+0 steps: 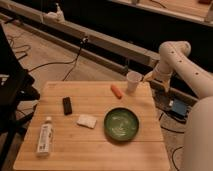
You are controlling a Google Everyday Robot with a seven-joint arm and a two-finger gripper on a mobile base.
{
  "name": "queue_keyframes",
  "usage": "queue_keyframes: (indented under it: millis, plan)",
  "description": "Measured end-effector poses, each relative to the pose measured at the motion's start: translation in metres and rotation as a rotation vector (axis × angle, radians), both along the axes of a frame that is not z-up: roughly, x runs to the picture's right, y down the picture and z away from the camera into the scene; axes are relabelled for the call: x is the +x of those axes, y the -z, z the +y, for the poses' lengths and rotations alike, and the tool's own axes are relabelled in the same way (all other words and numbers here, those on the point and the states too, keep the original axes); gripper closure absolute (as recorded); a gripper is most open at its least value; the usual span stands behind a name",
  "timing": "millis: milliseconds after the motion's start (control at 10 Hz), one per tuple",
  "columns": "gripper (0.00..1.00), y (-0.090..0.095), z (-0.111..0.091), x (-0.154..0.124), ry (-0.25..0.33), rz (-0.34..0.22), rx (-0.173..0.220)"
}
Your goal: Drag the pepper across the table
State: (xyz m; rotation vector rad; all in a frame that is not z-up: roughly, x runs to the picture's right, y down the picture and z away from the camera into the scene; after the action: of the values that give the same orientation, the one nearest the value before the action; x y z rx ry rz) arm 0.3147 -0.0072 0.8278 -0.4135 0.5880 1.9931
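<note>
Pepper noted lying on table, near far edge, right of centre. It is just left of cup; whether the two touch cannot be told. Plate sits nearer the camera, apart from pepper.

Claw located off far-right corner of table, just right of cup, well above cup height. No contact w/ pepper is seen. Claw state (wide/narrow): wide.

Step judged: approach, pre-contact. Drag not yet begun; pepper judged untouched.

Next move (judgement only):
- Claw to be carried over or round cup, since cup stands betw. claw and pepper. Knock-over risk to be reckoned w/.
- Claw to be lowered onto or just beside pepper, w/ enough downward pressure for it to be slid, not rolled away.
- Drag path to be chosen. Leftward along far edge looks least obstructed. Toward camera, plate is met first.

Other items logged, all well apart from pepper: black block, white pad, bottle at near-left.
</note>
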Motion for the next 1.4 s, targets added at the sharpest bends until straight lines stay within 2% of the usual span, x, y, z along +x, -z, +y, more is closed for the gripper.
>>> queue_keyframes:
  millis: [1000,1100,1200,1300,1400]
  plan:
    - [0.2,0.0,-0.002,0.0,0.004,0.003,0.004]
    - [0.2,0.006,-0.014,-0.001,0.027,0.0,0.028]
    - [0.2,0.015,-0.036,-0.014,0.071,-0.025,0.07]
    - [0.2,0.025,-0.06,-0.039,0.124,-0.068,0.116]
    - [0.2,0.031,-0.073,-0.065,0.164,-0.114,0.145]
